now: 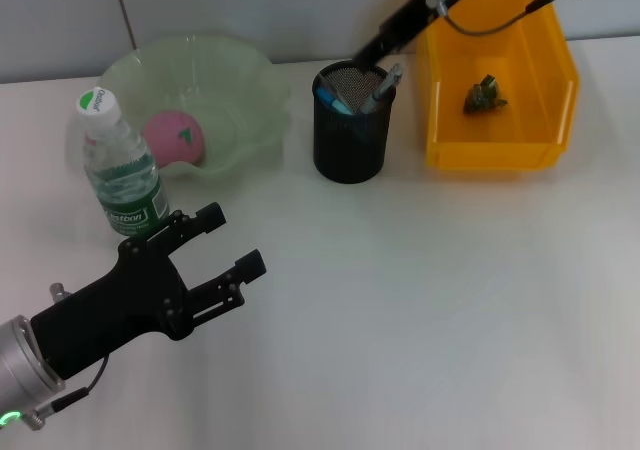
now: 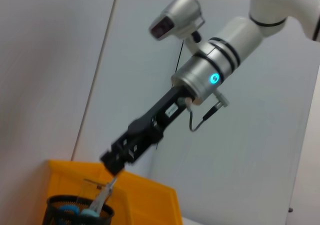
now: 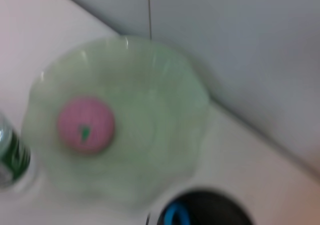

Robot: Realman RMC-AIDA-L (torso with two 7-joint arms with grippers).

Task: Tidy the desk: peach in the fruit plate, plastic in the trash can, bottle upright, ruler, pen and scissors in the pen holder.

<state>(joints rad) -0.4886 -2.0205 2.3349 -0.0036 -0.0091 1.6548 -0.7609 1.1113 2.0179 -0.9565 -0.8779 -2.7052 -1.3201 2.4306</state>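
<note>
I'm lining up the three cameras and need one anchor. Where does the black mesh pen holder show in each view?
Head view: the pen holder stands at centre back, between the green fruit plate and the yellow trash can.
Left wrist view: its rim shows at the bottom edge, in front of the trash can.
Right wrist view: only its rim shows, at the bottom edge beside the fruit plate.
Shared landmark: the pen holder itself.

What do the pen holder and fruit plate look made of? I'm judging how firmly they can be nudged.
Pen holder: likely black metal mesh, matte; its wall shows a fine grid. Fruit plate: translucent pale green with a wavy rim, probably glass or plastic; which one is unclear.
</note>
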